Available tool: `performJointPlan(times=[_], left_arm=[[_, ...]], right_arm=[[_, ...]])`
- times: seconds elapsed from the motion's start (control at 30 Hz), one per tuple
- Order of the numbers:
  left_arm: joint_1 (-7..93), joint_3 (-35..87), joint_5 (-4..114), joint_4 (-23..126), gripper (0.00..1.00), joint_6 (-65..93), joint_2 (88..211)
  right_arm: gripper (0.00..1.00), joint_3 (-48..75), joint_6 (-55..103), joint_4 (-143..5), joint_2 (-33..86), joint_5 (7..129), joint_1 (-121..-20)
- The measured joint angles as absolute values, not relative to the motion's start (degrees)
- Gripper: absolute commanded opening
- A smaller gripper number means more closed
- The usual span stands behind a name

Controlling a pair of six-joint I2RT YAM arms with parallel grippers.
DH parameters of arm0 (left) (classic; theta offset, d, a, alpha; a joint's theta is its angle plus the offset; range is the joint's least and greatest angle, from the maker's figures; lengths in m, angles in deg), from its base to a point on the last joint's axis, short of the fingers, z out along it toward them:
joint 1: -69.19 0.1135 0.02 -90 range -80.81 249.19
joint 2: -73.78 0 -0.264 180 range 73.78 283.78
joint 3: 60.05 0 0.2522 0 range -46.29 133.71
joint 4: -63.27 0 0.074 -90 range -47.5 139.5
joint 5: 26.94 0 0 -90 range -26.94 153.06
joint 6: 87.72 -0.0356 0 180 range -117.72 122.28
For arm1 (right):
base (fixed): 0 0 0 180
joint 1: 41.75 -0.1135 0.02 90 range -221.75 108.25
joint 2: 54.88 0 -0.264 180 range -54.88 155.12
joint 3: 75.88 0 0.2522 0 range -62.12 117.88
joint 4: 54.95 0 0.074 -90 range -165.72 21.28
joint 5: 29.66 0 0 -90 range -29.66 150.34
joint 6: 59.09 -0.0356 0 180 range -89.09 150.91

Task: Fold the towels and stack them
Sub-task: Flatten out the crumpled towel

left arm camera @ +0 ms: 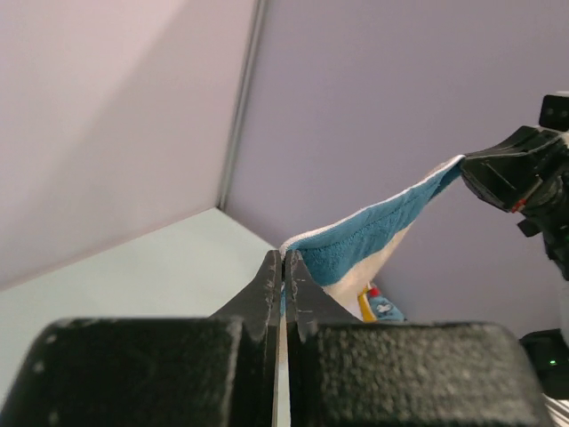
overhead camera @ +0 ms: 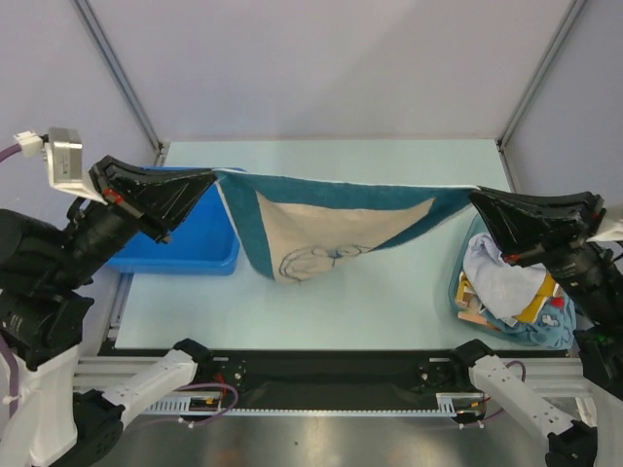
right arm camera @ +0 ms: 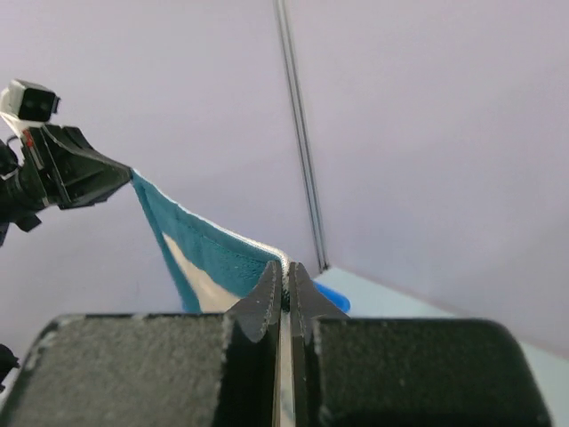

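Jaws of both arms are pressed together, each clamped on one top corner of the teal towel (overhead camera: 321,209): the left gripper (overhead camera: 209,177) holds the corner over the table's left edge, and the right gripper (overhead camera: 474,197) holds the corner over its right edge. The towel is stretched nearly level between them above the table (overhead camera: 370,302), and its pale inner panel, with a faint outlined drawing, sags to a point left of the table's middle. Whether that point touches the surface cannot be told. A blue bin (overhead camera: 190,248) sits at the left edge, partly under the left gripper. A basket (overhead camera: 456,284) at the right edge, toward the near right corner, holds the other towels (overhead camera: 501,277) in a crumpled heap.
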State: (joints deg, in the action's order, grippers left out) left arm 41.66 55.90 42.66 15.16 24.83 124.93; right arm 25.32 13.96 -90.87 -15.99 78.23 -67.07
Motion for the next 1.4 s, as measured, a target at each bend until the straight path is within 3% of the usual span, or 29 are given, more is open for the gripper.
performJointPlan(times=[0.3, 0.5, 0.73, 0.87, 1.07, 1.23, 1.4], left_arm=[[41.59, 65.87, 39.16, 14.50, 0.01, 27.28, 130.77], [41.29, 74.61, 46.70, 12.58, 0.00, 23.89, 140.52], [44.98, 80.99, 60.54, 16.86, 0.00, 16.11, 161.67], [48.92, 88.53, 61.00, 19.61, 0.00, 15.54, 179.68], [53.61, 90.39, 57.26, 23.09, 0.00, 16.24, 193.24], [54.14, 88.36, 53.78, 25.63, 0.00, 16.17, 191.90], [51.80, 75.16, 52.82, 27.57, 0.00, 14.82, 177.45]], right_arm=[[0.00, 36.51, 10.88, -89.97, -12.64, 83.60, -53.69], [0.00, 41.62, 13.02, -87.24, -5.19, 82.23, -51.37], [0.00, 41.93, 16.41, -77.23, 18.81, 80.17, -50.85], [0.00, 45.51, 17.98, -74.10, 37.80, 80.17, -50.32], [0.00, 51.85, 19.71, -72.33, 54.35, 82.45, -47.42], [0.00, 52.53, 20.56, -71.22, 54.02, 84.11, -46.11], [0.00, 46.43, 21.48, -71.85, 41.52, 84.65, -48.03]])
